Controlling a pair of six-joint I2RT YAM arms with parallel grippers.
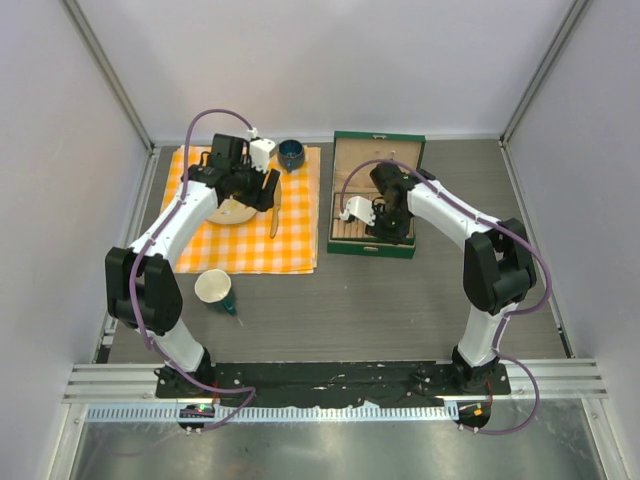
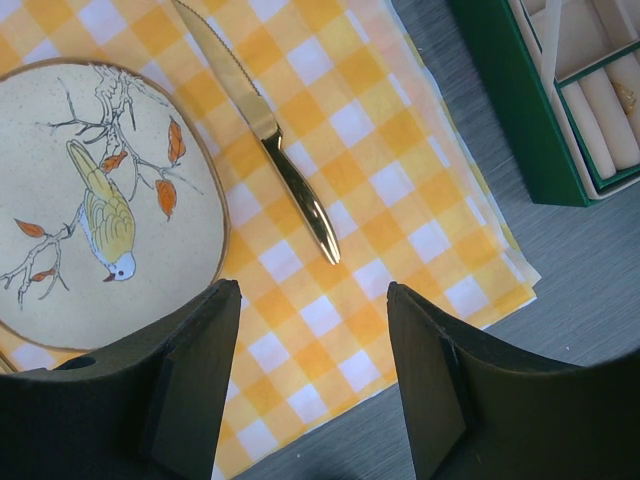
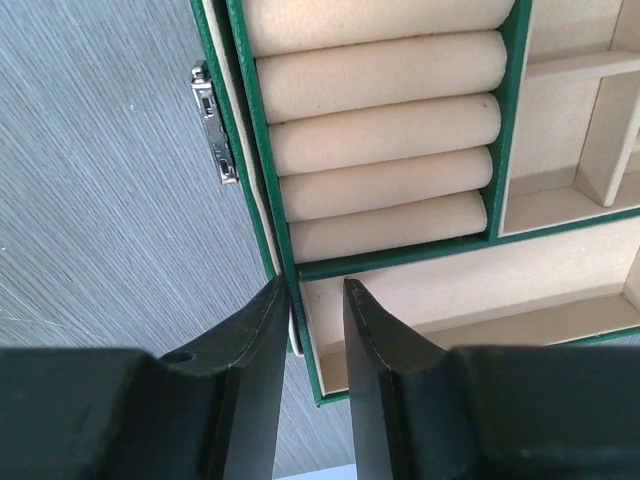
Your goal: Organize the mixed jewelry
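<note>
The green beige-lined box [image 1: 378,150] stands open at the back right, its tray [image 1: 345,235] in front. My right gripper [image 1: 385,225] hangs over the tray. In the right wrist view its fingers [image 3: 315,290] stand narrowly apart astride the tray's green left wall [image 3: 236,100], beside the ring rolls [image 3: 385,120]. No jewelry shows there. My left gripper [image 1: 268,190] is open and empty above the checked cloth [image 2: 330,310]. A tiny gold piece [image 2: 628,95] lies among the ring rolls in the left wrist view. The bangle and studs are out of view.
On the yellow checked cloth [image 1: 250,250] lie a bird-painted plate [image 2: 90,200] and a gold knife [image 2: 290,175]. A dark blue mug [image 1: 291,153] stands at the cloth's far edge, another mug near its front. A silver latch [image 3: 213,125] sits on the box side.
</note>
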